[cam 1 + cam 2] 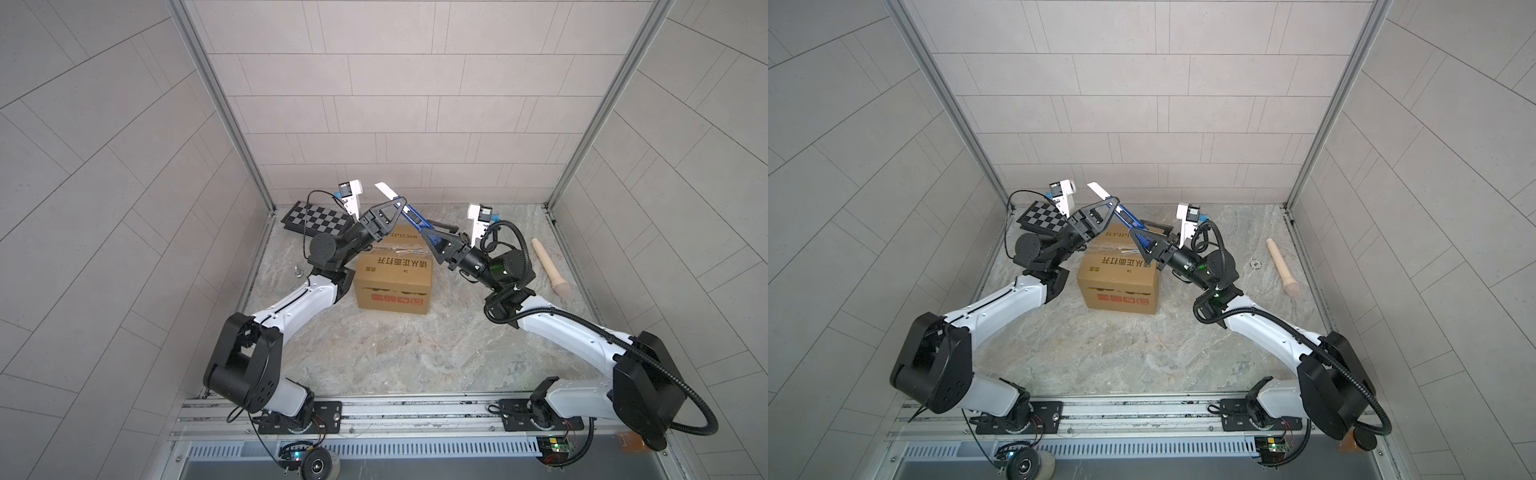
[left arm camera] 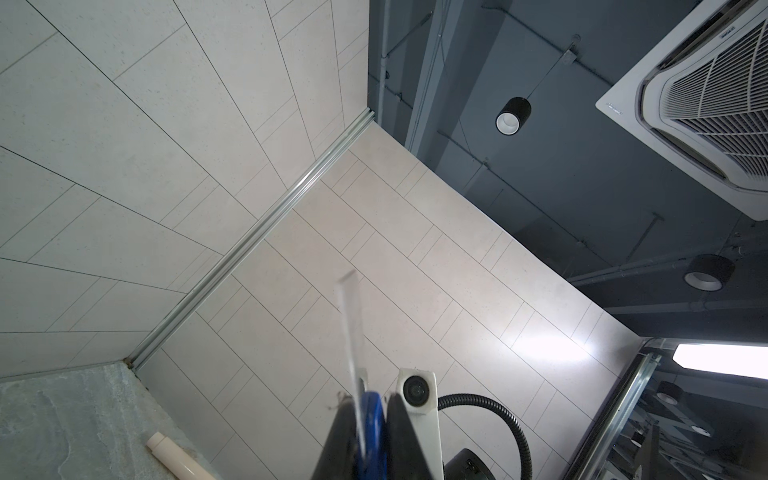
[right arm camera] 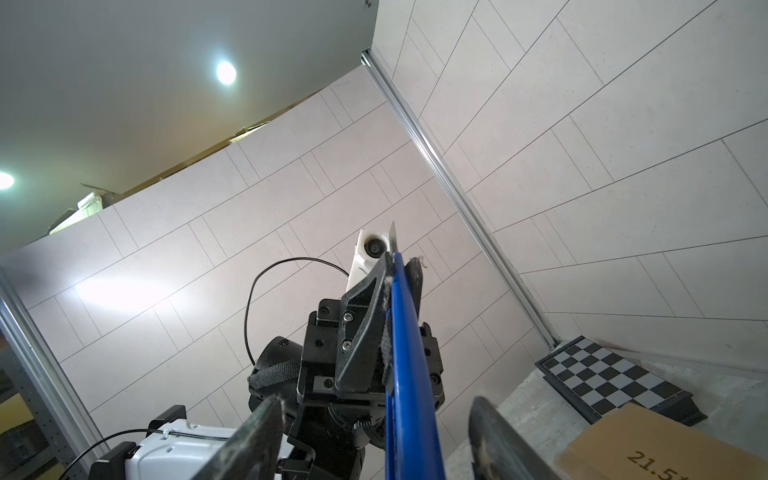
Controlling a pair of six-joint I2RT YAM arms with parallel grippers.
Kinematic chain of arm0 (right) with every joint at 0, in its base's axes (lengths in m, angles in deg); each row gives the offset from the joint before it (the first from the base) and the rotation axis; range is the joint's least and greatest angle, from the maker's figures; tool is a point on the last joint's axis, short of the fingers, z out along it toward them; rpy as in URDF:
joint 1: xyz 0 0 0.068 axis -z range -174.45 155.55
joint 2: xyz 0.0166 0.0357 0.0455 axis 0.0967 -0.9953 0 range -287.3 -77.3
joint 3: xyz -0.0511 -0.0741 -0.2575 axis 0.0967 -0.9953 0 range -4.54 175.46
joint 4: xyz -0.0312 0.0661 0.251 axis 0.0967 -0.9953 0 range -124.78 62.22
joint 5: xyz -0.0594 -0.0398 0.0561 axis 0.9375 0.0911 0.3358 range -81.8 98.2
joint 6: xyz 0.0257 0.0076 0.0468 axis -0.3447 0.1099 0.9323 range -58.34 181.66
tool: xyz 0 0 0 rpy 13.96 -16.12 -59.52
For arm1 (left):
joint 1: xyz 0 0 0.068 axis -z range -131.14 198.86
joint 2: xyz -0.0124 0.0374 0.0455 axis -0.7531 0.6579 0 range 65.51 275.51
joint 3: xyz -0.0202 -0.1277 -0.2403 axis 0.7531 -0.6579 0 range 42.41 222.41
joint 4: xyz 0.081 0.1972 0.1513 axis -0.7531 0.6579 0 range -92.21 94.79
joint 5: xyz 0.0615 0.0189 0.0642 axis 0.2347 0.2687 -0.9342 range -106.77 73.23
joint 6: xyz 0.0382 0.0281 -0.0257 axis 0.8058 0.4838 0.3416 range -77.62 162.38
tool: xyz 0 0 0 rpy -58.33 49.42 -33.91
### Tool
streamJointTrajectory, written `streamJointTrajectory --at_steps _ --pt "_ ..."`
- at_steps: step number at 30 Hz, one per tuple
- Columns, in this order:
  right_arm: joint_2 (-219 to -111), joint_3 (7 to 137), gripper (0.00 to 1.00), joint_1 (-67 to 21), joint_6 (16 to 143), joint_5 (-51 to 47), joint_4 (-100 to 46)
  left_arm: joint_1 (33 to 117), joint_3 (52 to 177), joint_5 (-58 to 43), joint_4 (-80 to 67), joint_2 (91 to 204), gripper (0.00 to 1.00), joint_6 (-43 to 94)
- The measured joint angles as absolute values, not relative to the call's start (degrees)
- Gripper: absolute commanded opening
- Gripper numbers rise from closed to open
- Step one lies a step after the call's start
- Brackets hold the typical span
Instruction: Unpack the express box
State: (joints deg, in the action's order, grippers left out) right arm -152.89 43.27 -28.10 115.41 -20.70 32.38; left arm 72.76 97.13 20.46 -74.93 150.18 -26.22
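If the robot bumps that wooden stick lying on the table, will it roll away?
Probably: the wooden stick looks round and lies on its side on the flat table. Its thicker end may make it curve. It looks stiff, not bendy.

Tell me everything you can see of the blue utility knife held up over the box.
The utility knife has a slim blue, plastic-looking handle and a long pale blade, extended. It is in the air above the far side of the express box, tilted, blade pointing up toward the back wall. The left gripper is shut on the handle near the blade end. The right gripper straddles the handle's rear with open jaws; the right wrist view shows gaps on both sides.
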Motion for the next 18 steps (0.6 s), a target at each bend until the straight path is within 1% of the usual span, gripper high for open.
streamJointTrajectory --at_steps 4,10,18 --pt "-153.9 43.6 0.71 -28.2 116.3 -20.8 32.8 72.8 97.1 20.3 -75.1 150.2 0.0 -26.2" --pt "-155.0 44.0 0.63 -28.6 117.4 -20.7 34.7 72.8 97.1 20.0 -75.3 150.2 0.0 -26.3" --pt "-157.4 45.2 0.58 -28.7 119.1 -20.6 37.6 72.8 97.1 18.3 -76.1 150.2 0.0 -26.7"
